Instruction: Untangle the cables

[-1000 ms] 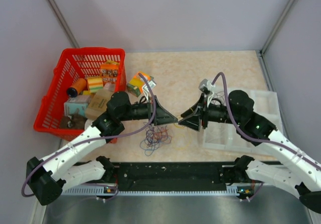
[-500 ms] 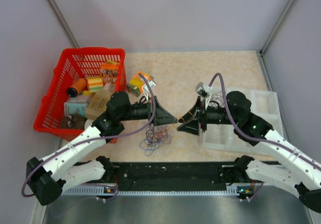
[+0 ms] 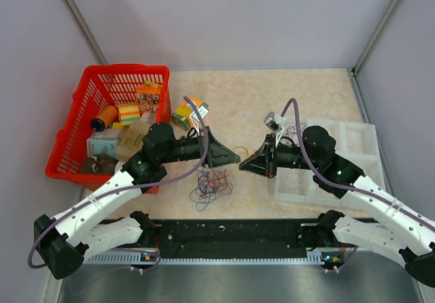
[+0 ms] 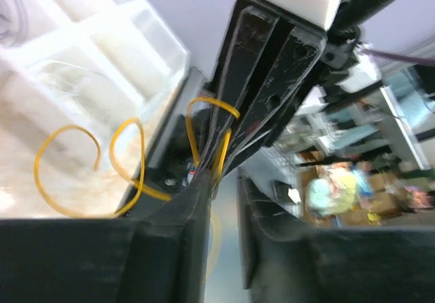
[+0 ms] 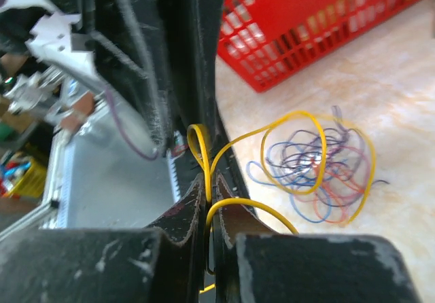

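Near the middle of the table, the left tool and the right tool meet tip to tip, raised above the surface. Just below and left of them, close to the black rail along the table's near edge, the cables lie in a loose heap of blue, purple, black and orange loops. The heap lies flat on the table.

The yellow cable is strung between the two tools, and one wide loop of it reaches back over the heap. The right wrist view shows the right tool's fingers drawn to a thin slit with the yellow cable caught in it. The left wrist view shows a narrow gap between the left tool's fingers with the yellow cable at their tips; whether they pinch it I cannot tell.

A red basket of packets fills the left side of the frame, with a small box just beside it. A clear tray lies along the right edge, under the right arm. Open tabletop shows in the upper middle of the frame, between basket and tray.

Since half a second ago, the right tool's fingers, which then looked spread, have come together. The right arm has shifted slightly leftward. The heap has not moved.
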